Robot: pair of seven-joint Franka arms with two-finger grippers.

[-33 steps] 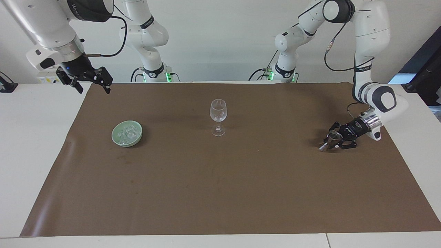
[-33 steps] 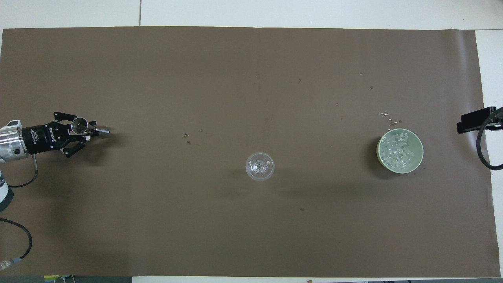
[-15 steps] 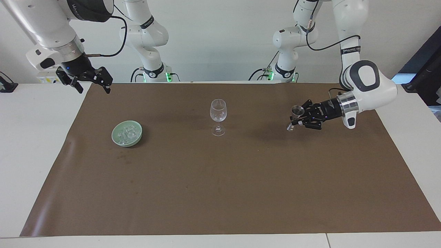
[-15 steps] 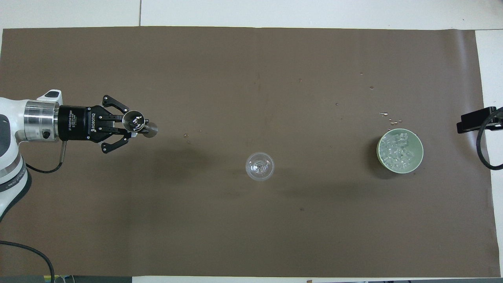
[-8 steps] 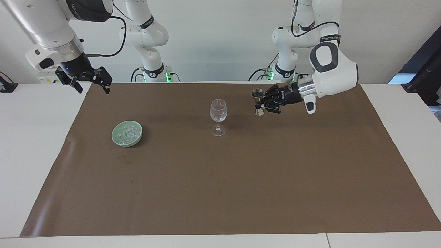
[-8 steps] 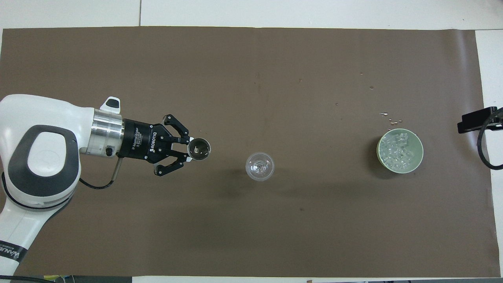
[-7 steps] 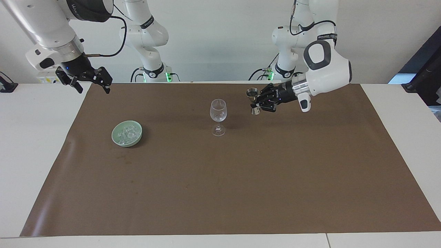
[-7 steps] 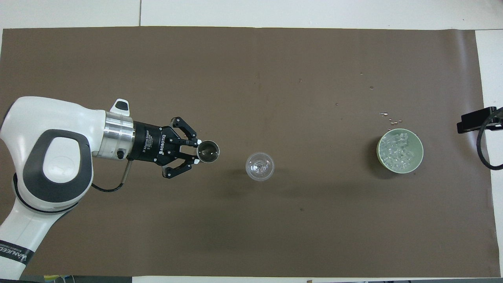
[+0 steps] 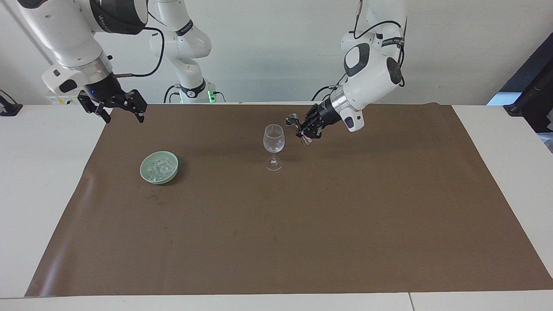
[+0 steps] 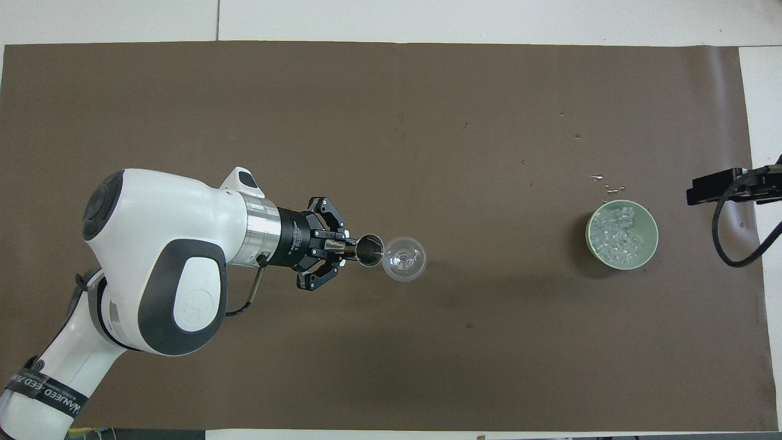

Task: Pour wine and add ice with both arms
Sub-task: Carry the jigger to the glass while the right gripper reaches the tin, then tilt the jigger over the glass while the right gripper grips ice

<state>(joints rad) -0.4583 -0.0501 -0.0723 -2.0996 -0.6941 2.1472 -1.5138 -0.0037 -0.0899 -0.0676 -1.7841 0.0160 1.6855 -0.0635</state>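
Ice (image 9: 158, 167) (image 10: 621, 233): heap of small clear cubes in a pale green bowl (image 9: 171, 174) (image 10: 651, 252), on the brown mat (image 9: 276, 242) (image 10: 391, 366), toward the right arm's end of the table, well apart from the wine glass (image 9: 273, 139) (image 10: 404, 258). A few clear bits lie on the mat just beside the bowl, on the side farther from the robots.

Wine glass = landmark. Clear, stemmed, upright, approx mid-mat.

Left gripper (image 9: 304, 129) (image 10: 346, 249): up in the air just beside the glass's rim, on the left-arm side. Fingers clamped on a small metal jigger (image 9: 294, 118) (image 10: 369, 250), held by its waist. Jigger is tilted, its upper cup leaning toward the glass; from overhead the cup's mouth sits right at the glass's rim, can't tell if touching. Cup contents: can't tell.

Right gripper (image 9: 119, 106) (image 10: 708, 187): fingers spread wide, holding nothing, hanging in the air over the mat's edge at the right arm's end, well apart from the glass. Right arm waits.

Table (image 9: 43, 172) (image 10: 489, 18): white, shows around the mat.
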